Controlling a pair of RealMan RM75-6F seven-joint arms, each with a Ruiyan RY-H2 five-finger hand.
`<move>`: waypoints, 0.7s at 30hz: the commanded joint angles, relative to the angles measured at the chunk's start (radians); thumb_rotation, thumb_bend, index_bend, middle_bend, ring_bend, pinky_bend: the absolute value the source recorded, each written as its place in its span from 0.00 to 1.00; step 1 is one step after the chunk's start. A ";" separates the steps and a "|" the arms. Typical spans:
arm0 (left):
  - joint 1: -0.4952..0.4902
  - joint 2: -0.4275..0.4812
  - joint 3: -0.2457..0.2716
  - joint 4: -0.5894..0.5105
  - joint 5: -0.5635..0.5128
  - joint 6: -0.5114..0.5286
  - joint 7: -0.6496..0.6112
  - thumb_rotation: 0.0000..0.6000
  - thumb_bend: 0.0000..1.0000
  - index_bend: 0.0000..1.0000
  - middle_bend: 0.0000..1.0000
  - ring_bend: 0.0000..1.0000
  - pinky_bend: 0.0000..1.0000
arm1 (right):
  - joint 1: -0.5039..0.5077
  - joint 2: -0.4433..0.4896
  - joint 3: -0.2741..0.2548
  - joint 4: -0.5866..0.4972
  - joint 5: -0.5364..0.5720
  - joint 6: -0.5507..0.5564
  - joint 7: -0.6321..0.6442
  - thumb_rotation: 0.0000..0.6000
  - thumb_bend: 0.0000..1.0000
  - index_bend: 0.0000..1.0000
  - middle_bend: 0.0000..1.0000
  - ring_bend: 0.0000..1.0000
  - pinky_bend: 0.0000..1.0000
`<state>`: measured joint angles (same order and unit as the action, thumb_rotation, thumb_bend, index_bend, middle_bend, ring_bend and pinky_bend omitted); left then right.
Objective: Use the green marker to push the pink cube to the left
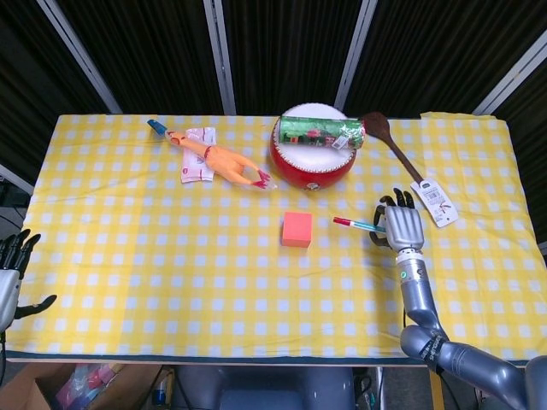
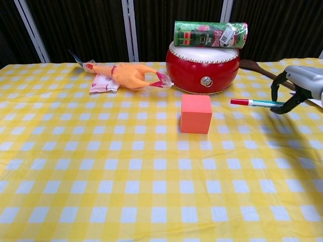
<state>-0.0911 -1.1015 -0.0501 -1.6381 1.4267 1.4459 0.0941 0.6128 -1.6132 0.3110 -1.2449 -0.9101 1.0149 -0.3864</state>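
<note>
The pink cube (image 1: 297, 229) (image 2: 196, 114) stands on the yellow checked cloth, in front of the red drum. My right hand (image 1: 400, 227) (image 2: 299, 86) grips the green marker (image 1: 358, 225) (image 2: 256, 103) and holds it lifted above the table, to the right of the cube. The marker's red tip points left toward the cube, with a clear gap between them. My left hand (image 1: 12, 272) hangs beyond the table's left front corner, fingers apart and holding nothing.
A red drum (image 1: 313, 156) (image 2: 203, 67) carries a green can (image 1: 321, 132) (image 2: 210, 34) behind the cube. A rubber chicken (image 1: 220, 161) (image 2: 127, 74) lies at the back left, a wooden spoon (image 1: 402, 157) at the back right.
</note>
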 commanded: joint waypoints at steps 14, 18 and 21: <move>-0.006 0.003 0.002 -0.001 0.005 -0.010 -0.017 1.00 0.01 0.00 0.00 0.00 0.00 | 0.042 -0.019 -0.015 0.021 -0.058 -0.092 0.111 1.00 0.38 0.66 0.27 0.04 0.06; -0.007 0.007 0.003 -0.001 0.005 -0.015 -0.027 1.00 0.01 0.00 0.00 0.00 0.00 | 0.056 -0.032 -0.020 0.019 -0.070 -0.097 0.113 1.00 0.38 0.66 0.27 0.04 0.06; -0.008 0.009 0.004 -0.001 0.008 -0.017 -0.032 1.00 0.01 0.00 0.00 0.00 0.00 | 0.066 -0.048 -0.023 0.019 -0.070 -0.097 0.106 1.00 0.38 0.66 0.27 0.04 0.06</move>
<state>-0.0989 -1.0925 -0.0460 -1.6391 1.4348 1.4296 0.0620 0.6752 -1.6565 0.2895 -1.2259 -0.9799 0.9182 -0.2776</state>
